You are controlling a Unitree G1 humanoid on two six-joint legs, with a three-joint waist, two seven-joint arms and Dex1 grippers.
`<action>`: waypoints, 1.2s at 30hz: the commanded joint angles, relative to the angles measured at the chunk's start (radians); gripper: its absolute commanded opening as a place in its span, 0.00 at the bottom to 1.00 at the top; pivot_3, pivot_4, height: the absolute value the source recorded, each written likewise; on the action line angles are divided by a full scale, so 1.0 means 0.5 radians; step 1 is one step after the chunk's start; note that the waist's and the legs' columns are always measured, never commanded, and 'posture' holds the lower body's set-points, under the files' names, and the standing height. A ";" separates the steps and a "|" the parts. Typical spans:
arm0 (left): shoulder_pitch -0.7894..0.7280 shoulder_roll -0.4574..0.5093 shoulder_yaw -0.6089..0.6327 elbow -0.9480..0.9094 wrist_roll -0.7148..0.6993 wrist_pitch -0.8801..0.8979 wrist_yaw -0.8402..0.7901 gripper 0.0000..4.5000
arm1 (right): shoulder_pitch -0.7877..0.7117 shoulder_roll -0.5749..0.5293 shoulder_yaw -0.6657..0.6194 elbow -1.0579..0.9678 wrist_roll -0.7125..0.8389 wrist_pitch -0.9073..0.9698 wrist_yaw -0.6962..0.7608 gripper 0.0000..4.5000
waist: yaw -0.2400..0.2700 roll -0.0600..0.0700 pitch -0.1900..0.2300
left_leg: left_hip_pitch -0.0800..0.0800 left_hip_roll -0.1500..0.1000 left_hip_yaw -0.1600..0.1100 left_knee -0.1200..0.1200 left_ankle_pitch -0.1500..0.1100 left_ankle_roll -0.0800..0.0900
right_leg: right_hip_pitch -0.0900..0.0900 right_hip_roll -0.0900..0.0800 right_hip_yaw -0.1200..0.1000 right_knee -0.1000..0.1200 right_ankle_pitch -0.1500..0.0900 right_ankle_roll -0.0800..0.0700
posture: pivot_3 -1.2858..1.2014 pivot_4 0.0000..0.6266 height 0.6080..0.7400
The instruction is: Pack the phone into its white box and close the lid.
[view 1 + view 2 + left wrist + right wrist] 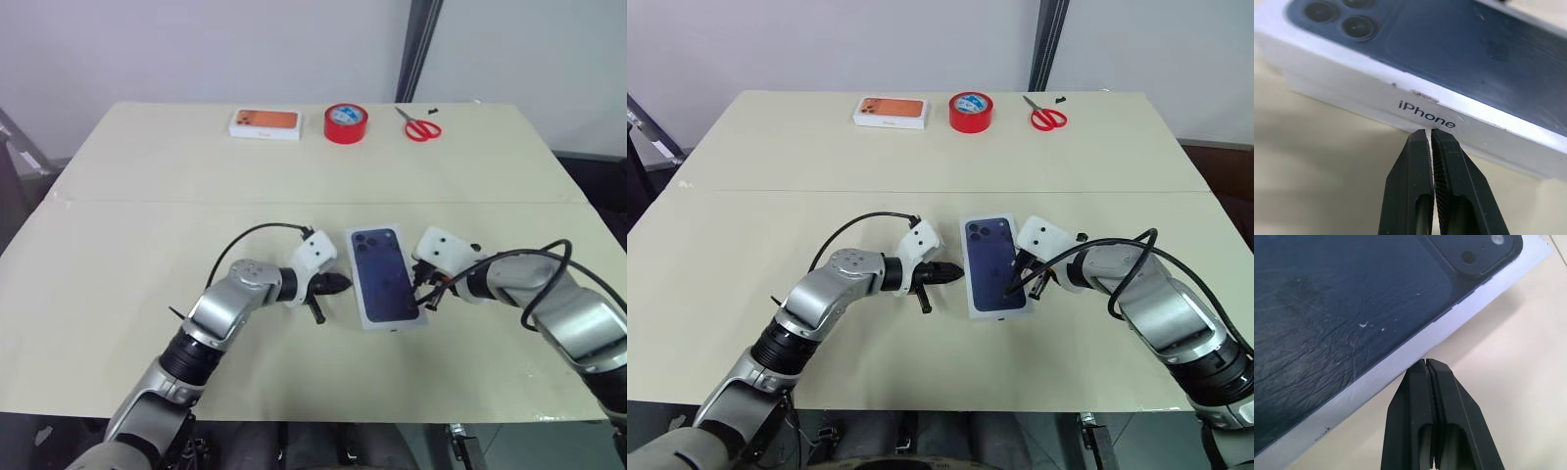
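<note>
From my head cam, the lid (pixel 384 277) with the dark blue phone print sits face up in the middle of the table (pixel 137 186), looking seated on the white box underneath, so I reckon the phone's already inside where I can't see it. My left gripper (pixel 338 285) is at its left long side, my right gripper (pixel 423 291) at the right edge, both pinched shut and holding nothing. The orange-picture box (pixel 265 123), red tape (pixel 345 122) and scissors (pixel 421 126) are way off at the far edge. Left wrist cam: closed fingertips (pixel 1426 139) are right up against the lid's side wall, just under the "iPhone" lettering, and there's a seam where the lower box (pixel 1327 93) peeks out, so maybe it isn't fully down. Right wrist cam: tips (pixel 1425 367) touching or just shy of the lid's white rim. Feels like light, stiff cardboard with a slick top, so it'd skate sideways if shoved from one side; I'd press both sides together, or push down near the edges.
</note>
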 commanded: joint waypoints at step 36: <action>-0.033 -0.028 0.018 -0.020 -0.026 -0.020 0.007 0.04 | -0.051 0.074 -0.033 0.056 -0.129 -0.054 0.059 0.01 | -0.001 0.000 0.000 | -0.002 0.001 0.000 0.012 -0.003 0.004 | 0.000 0.001 0.000 0.006 0.000 0.000 | 0.52 0.24 0.95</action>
